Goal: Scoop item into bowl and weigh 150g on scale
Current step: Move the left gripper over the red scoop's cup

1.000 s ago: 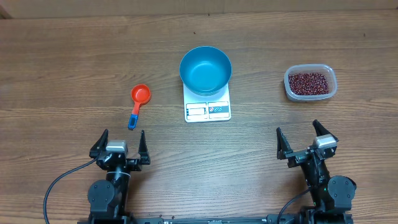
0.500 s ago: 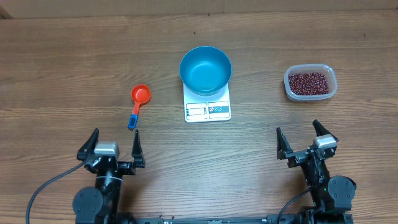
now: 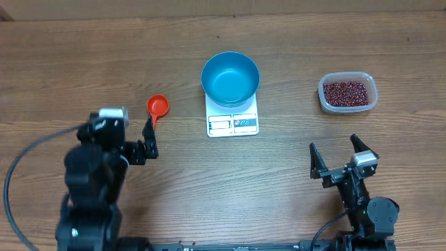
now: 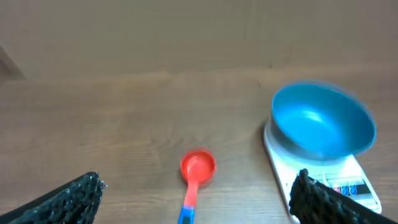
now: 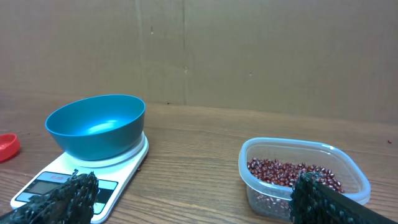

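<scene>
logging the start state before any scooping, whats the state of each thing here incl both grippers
bowl, upright on the scale, empty
scale, carrying the bowl, display unreadable
beans, in the tub, none in the bowl
tub, uncovered, holding the beans
scoop, lying flat, empty, not held
left gripper, open, empty, high above the table
right gripper, open, empty

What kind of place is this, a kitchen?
Probably a robot practice bench, not a kitchen: a left arm and right arm at a wooden table, a cardboard wall behind.
</scene>
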